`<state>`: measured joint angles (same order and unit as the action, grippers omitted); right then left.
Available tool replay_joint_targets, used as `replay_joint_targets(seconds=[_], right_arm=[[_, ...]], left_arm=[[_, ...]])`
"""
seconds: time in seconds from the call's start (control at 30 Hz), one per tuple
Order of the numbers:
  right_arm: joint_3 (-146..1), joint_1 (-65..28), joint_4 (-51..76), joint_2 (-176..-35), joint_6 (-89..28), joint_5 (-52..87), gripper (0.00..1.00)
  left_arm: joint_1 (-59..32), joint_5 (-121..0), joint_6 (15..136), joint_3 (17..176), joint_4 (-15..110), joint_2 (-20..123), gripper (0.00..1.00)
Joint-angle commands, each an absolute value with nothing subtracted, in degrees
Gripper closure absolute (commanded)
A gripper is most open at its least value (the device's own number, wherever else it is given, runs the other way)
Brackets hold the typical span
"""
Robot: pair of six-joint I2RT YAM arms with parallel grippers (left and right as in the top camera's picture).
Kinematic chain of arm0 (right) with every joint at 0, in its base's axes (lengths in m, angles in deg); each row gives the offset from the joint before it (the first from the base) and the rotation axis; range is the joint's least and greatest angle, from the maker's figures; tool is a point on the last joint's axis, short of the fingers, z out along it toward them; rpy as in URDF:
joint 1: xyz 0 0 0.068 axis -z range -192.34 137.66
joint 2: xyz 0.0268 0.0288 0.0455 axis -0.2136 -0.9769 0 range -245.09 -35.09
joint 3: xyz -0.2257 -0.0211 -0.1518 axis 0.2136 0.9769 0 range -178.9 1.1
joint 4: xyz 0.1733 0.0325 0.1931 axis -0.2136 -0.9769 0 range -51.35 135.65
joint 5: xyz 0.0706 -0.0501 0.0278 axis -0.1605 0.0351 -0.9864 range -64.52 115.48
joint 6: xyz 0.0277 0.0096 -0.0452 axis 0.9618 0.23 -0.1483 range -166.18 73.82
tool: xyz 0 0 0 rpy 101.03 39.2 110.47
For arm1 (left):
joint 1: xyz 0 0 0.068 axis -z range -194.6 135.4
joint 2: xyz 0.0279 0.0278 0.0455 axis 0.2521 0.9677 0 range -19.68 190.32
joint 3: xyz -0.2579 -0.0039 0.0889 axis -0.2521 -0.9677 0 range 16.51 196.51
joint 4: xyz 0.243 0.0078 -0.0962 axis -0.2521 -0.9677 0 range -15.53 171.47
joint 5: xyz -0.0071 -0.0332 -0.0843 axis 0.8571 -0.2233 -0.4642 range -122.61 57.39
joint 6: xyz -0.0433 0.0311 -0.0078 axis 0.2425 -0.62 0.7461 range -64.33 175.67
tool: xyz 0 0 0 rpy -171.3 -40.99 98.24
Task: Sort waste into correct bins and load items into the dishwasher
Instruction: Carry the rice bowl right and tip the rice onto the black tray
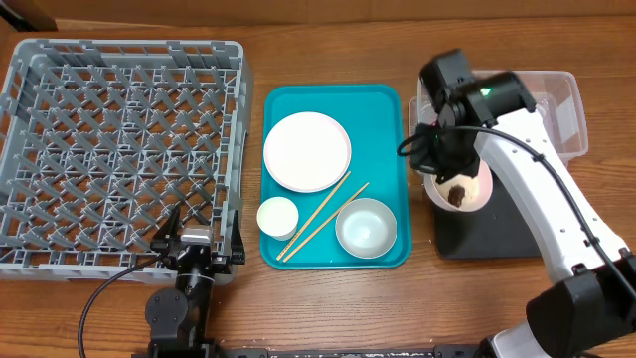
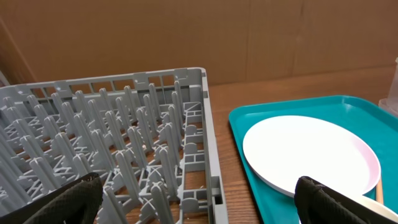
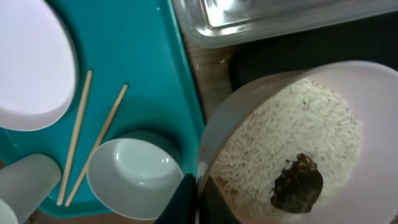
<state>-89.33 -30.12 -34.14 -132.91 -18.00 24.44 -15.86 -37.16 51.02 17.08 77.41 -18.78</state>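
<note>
**Right gripper** (image 3: 198, 196): pinched on the rim of the rice bowl (image 1: 485, 185). The bowl hangs over the black tray (image 1: 477, 237), just beside the tub (image 1: 561, 109). It holds rice (image 3: 292, 130) and one brown bit (image 3: 297, 183), not yet tipped out. It is likely held there so the food waste drops into a bin before the bowl goes for washing.

**Left gripper** (image 1: 196, 239): fingers spread and empty, low at the near edge of the rack (image 1: 119, 149). It is probably placed to receive dishes.

**Teal tray** (image 1: 383, 109): holds the plate (image 1: 306, 150), cup (image 1: 277, 216), chopsticks (image 1: 323, 217) and empty bowl (image 1: 366, 227). None is loaded yet.
</note>
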Motion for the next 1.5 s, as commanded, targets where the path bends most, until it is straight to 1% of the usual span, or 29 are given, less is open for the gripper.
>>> replay_joint_targets(seconds=[0.0,0.13,0.37,0.6,0.8,1.0,1.2,1.37,1.47], right_arm=[[-82.8,-25.9,-28.8,-127.4,-23.8,18.0,0.96],[-75.9,-21.0,-22.9,-124.7,-29.8,10.6,0.96],[-67.8,-13.4,-17.8,-121.0,-38.9,-1.9,0.96],[-59.5,-2.9,-14.6,-120.4,-48.3,-18.0,0.96],[-55.7,8.0,-16.8,-120.4,-58.5,-31.5,0.96],[-55.2,17.0,-20.7,-120.4,-65.2,-41.5,0.96],[-54.2,20.7,-19.8,-120.4,-66.3,-46.6,0.96],[-51.1,20.9,-18.1,-120.4,-73.5,-54.9,0.96],[-47.0,21.2,-13.1,-120.4,-73.7,-57.3,0.96]], left_arm=[[-16.2,-37.8,51.4,16.8,77.4,-19.4,0.0],[-16.2,-37.8,51.4,16.8,77.4,-19.4,0.0],[-16.2,-37.8,51.4,16.8,77.4,-19.4,0.0],[-16.2,-37.7,51.4,16.8,77.4,-19.4,0.0],[-16.2,-37.7,51.4,16.8,77.4,-19.4,0.0],[-16.2,-37.8,51.4,16.8,77.4,-19.4,0.0],[-16.2,-37.8,51.4,16.8,77.4,-19.4,0.0],[-16.2,-37.8,51.4,16.8,77.4,-19.4,0.0],[-16.2,-37.8,51.4,16.8,77.4,-19.4,0.0]])
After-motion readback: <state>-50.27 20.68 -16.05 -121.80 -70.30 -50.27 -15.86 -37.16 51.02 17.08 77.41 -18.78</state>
